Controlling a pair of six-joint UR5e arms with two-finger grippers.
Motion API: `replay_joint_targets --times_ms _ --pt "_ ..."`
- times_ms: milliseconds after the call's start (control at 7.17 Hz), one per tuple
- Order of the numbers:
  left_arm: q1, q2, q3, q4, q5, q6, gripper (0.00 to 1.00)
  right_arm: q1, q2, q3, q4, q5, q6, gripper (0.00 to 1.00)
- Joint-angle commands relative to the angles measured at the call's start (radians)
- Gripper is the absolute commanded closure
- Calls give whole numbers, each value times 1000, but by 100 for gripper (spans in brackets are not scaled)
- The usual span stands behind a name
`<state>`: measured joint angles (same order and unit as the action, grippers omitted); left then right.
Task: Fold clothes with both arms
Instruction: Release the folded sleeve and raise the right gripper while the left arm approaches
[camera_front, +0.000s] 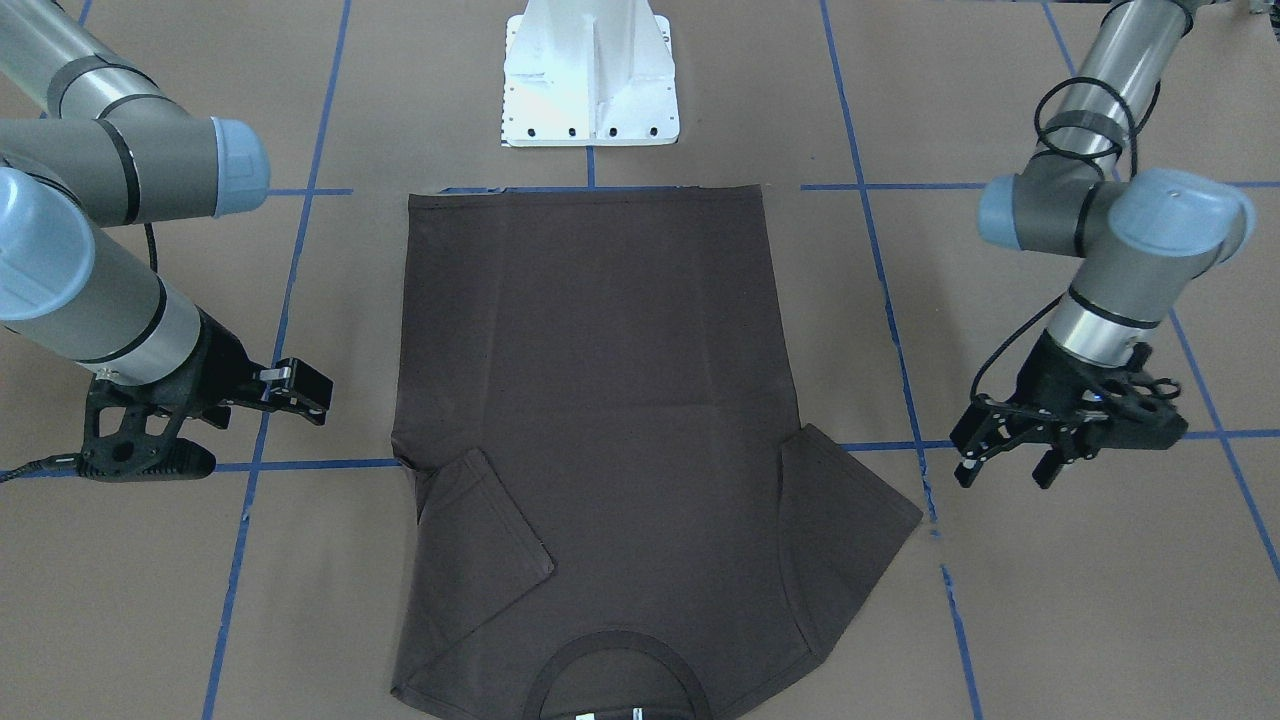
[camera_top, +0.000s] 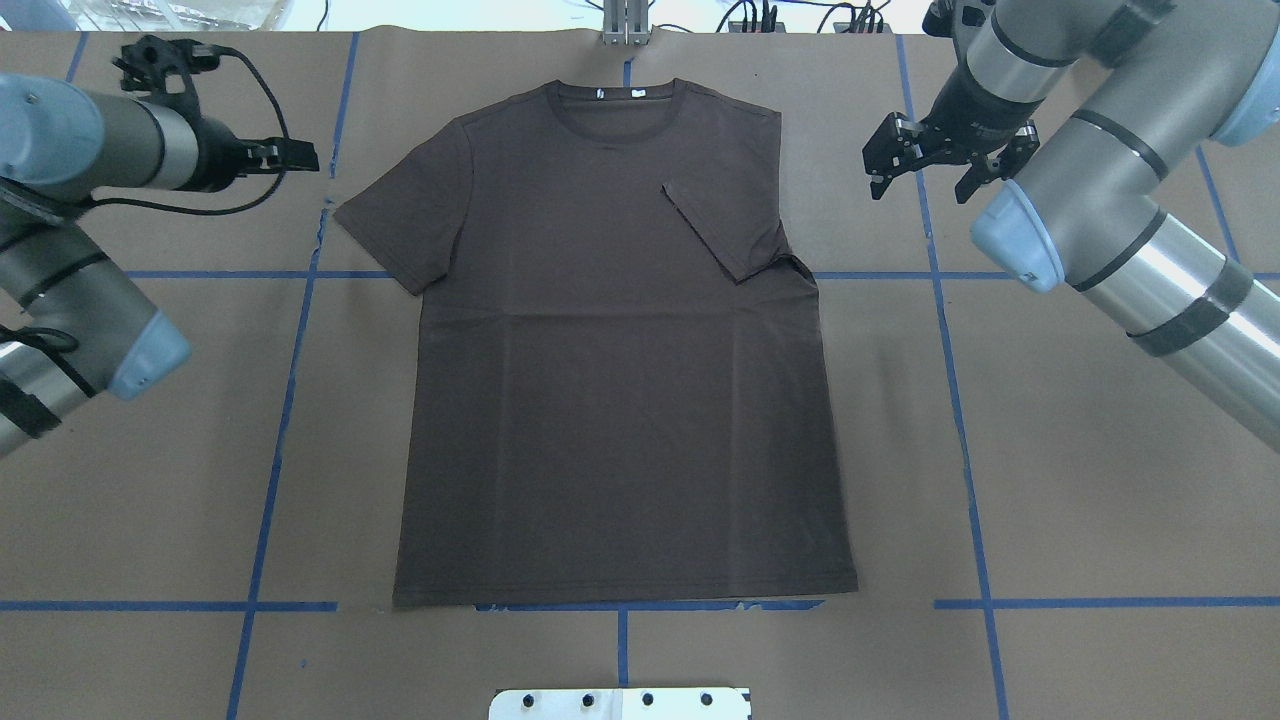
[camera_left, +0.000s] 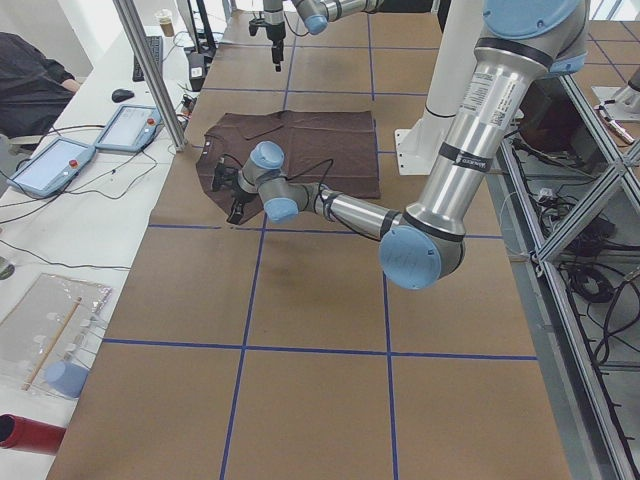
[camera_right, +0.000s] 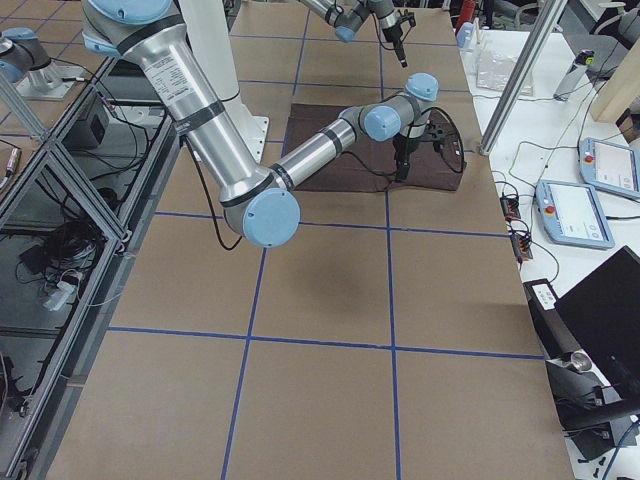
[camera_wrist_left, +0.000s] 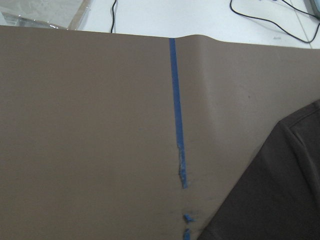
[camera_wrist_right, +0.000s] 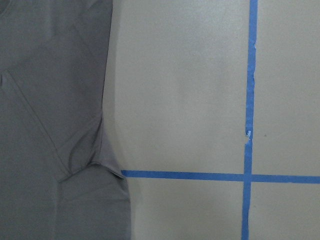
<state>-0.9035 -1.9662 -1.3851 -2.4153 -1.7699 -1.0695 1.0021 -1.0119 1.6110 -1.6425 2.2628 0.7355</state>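
While the T-shirt (camera_top: 620, 400) lies flat at the middle of the surface (camera_top: 1100, 500), collar (camera_front: 612, 640) toward the far edge and hem toward the robot's edge, only its right sleeve (camera_top: 725, 235) is folded in over the chest. The left sleeve (camera_top: 400, 220) lies spread out. The step in hand is judged to be folding that sleeve.

The left gripper (camera_front: 1004, 470) hovers near the sleeve's tip, clear of the cloth, claw spread and empty. The right gripper (camera_top: 922, 185) hovers off the right shoulder, claw likewise spread.

Pinch the left sleeve at its cuff, through both layers. Lift low. Carry it inward to mirror the right fold. Release before pulling away, so the cloth does not drag.
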Motion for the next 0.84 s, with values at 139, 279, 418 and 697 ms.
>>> replay_joint_targets --times_ms 139,279,418,697 --pt "100 -66 180 -148 122 -43 0 -2 -39 15 1 -2 -107 0" --pt "103 -68 202 -148 125 -37 0 -8 -36 14 3 -5 -104 0" --pt "107 -69 205 -145 154 -21 0 -10 -36 14 4 -6 -103 0" --pt "118 -78 222 -145 165 -9 2 -10 -40 10 35 -9 -100 0"
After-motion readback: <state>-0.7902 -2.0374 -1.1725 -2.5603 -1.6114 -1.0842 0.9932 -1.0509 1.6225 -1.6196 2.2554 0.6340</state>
